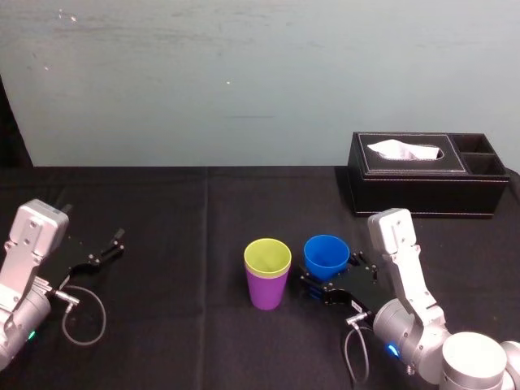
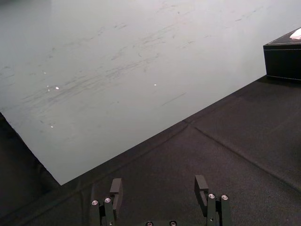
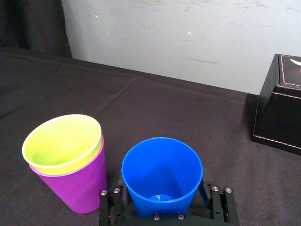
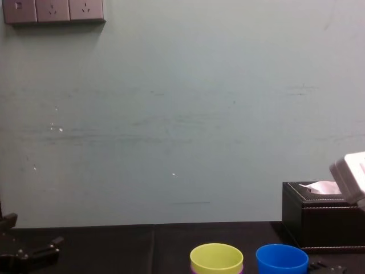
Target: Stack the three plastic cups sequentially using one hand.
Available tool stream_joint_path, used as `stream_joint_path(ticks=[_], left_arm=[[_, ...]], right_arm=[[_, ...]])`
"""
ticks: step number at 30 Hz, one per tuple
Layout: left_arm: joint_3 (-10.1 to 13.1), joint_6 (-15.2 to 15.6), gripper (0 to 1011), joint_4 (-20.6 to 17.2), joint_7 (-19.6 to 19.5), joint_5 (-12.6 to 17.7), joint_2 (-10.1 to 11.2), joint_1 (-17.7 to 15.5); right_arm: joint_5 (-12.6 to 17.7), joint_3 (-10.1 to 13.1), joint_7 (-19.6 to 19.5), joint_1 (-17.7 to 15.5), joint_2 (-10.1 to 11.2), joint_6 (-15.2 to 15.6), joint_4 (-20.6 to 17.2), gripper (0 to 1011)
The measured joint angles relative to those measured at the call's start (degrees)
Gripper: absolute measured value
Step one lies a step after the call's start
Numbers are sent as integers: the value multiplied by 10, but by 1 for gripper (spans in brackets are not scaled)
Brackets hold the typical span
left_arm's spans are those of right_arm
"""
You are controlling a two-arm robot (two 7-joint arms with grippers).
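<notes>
While your left gripper (image 1: 104, 248) hangs parked over the far left of the black table (image 1: 179, 236), its fingers (image 2: 116, 188) spread wide around nothing, your right gripper (image 1: 329, 275) sits near the middle of the table, toward the right. Its two black fingers (image 3: 109, 203) close on the lower part of the blue cup (image 1: 327, 253), one on each side, and the cup stands upright with its mouth open to the ceiling. You cannot tell whether its base touches the cloth. Just to its left stands the purple cup (image 1: 266, 292) with the yellow-green cup (image 1: 267, 256) nested inside it, so that only the yellow-green rim band shows above the purple rim. The blue cup is just beside this pair and apart from it. Behind, at the right rear of the table, sits the black tissue box (image 1: 422, 183).
</notes>
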Motion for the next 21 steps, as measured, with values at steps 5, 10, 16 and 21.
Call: stream_joint_path(ticks=[5,10,16,21], left_arm=[[0,0,1000,0,0,0,0,0],[0,0,1000,0,0,0,0,0],[0,0,1000,0,0,0,0,0],[0,0,1000,0,0,0,0,0]], right_arm=[[0,0,0,0,0,0,0,814],[0,0,0,-1,0,0,-1,737],[0,0,0,-3,2,0,-6,724],[0,3,2,-7,8,10,-30,724]])
